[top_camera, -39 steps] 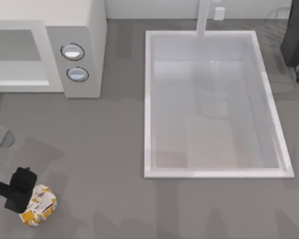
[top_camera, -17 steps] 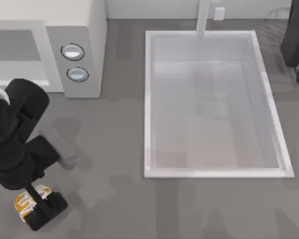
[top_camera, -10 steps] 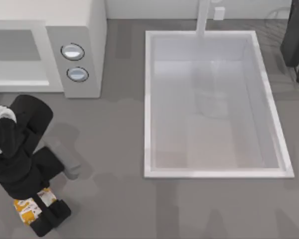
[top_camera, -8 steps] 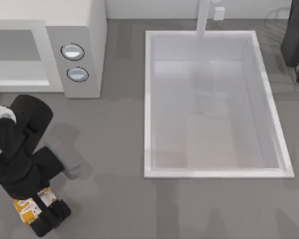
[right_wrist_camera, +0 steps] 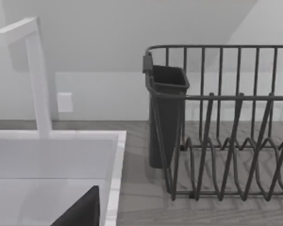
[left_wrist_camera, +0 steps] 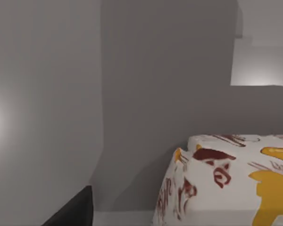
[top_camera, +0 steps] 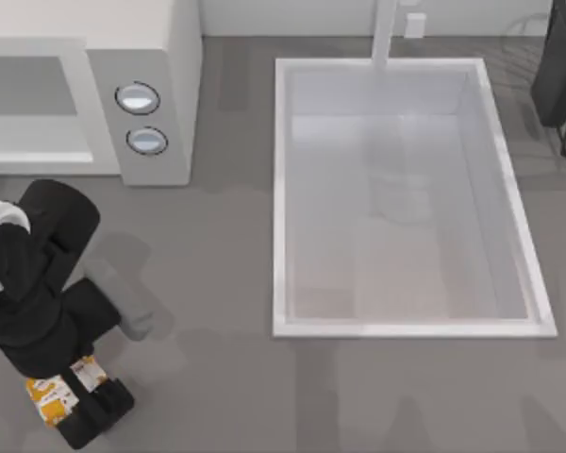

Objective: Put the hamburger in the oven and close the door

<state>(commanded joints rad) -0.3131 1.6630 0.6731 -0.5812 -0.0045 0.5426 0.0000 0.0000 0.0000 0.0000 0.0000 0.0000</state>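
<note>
This is a rendered kitchen, laid out on a grey countertop. A large white rectangular sink basin is sunk into the counter, with a white faucet rising at its far edge before a pale wall. At the top view's left stands the oven, a white boxy appliance with two round silver-blue knobs on its side panel. Just beside the sink, at the right, sits a dark wire dish rack with a cutlery holder fixed to it
</note>
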